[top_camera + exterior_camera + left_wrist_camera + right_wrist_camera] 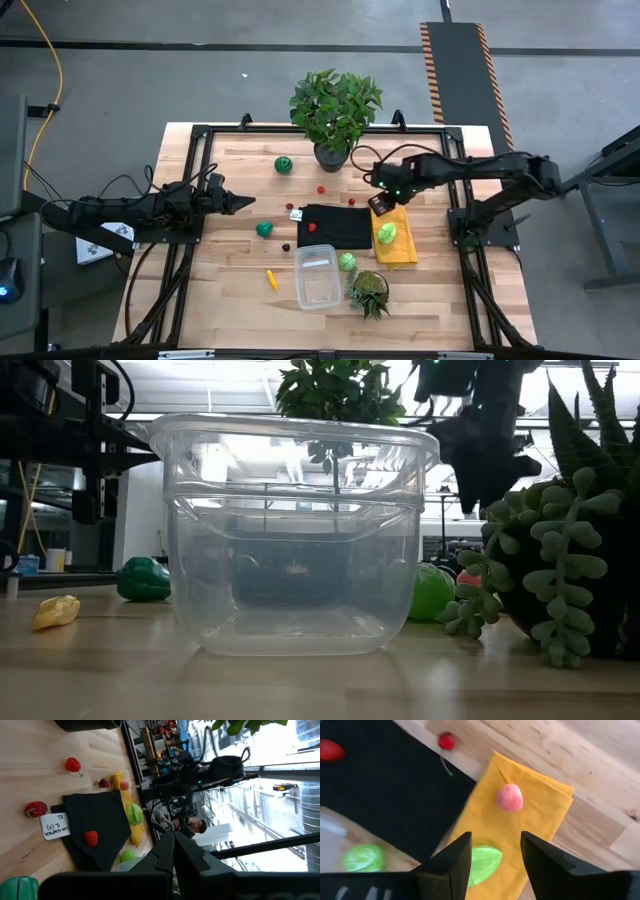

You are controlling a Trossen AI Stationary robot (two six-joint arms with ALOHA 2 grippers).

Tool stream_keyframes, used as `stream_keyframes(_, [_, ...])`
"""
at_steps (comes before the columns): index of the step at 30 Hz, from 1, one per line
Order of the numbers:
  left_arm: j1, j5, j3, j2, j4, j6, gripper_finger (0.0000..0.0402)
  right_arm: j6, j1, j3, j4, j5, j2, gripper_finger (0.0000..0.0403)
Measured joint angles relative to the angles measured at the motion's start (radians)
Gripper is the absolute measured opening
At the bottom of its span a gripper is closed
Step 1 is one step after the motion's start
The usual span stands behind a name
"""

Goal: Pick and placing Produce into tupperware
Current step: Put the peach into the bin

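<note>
While the right gripper (495, 852) hovered spread over the pink fruit (509, 797) | likely light, slick, rigid | grasp across middle | left gripper (243, 203) pressed together.

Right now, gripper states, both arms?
Left gripper: closed, holding nothing, parked at the table's left side.
Right gripper: open, empty, above the yellow cloth and the pink fruit on it.

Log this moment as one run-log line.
left gripper: shut, waiting at left | right gripper: open above yellow cloth, over pink fruit | tupperware: empty
</note>
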Motion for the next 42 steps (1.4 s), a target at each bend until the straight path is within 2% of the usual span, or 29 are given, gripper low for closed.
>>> stream_keyframes(9, [0.0,0.02,0.0,0.0,-0.003,0.0,0.0001,-0.07,-0.004,-0.004,0.068,0.02,0.08,0.0162])
stream_keyframes(23, [0.0,0.067,0.0,0.0,-0.013,-0.006,0.0001,-0.136,-0.077,-0.029,0.077,0.017,0.085,0.0162])
stream_keyframes(35, [0.0,0.067,0.0,0.0,-0.013,-0.004,0.0001,-0.157,-0.089,-0.03,0.08,0.02,0.085,0.0222])
stream_keyframes(42, [0.0,0.067,0.0,0.0,-0.013,0.0,0.0001,-0.157,-0.113,-0.03,0.096,0.017,0.086,0.0229])
